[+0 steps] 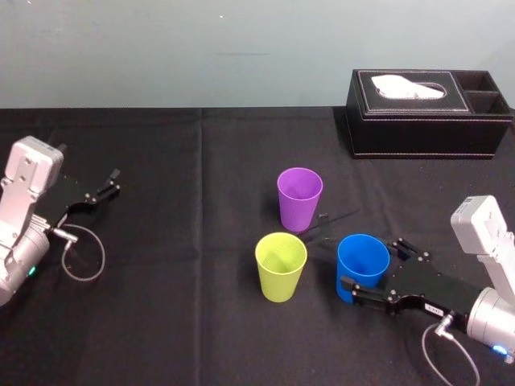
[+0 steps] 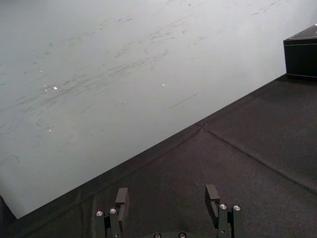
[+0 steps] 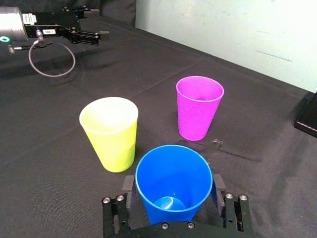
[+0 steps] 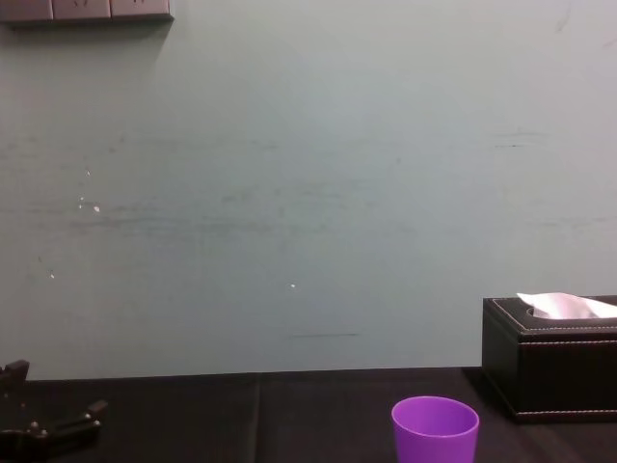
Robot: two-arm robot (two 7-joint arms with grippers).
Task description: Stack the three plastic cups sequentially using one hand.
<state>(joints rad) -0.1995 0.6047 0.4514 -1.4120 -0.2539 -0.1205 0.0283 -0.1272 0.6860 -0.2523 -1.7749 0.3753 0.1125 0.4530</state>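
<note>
As right gripper point(image 3: 173, 184) straddles blue cup point(image 1: 362, 264) | left gripper point(image 2: 167, 192) idle | box point(image 1: 426, 121): tissue point(image 1: 406, 85)

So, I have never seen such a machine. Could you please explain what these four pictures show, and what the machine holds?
It is a robot with two arms, and each arm ends in a gripping tool. One picture looks down from its head, one looks forward from its chest, and two come from cameras on its wrists. On the black table stand a purple cup, a yellow-green cup and a blue cup, all upright and apart, with a black tissue box at the far right. The right tool is around the blue cup; whether it grips it I cannot tell. The left tool is open, holds nothing and rests at the left.
</note>
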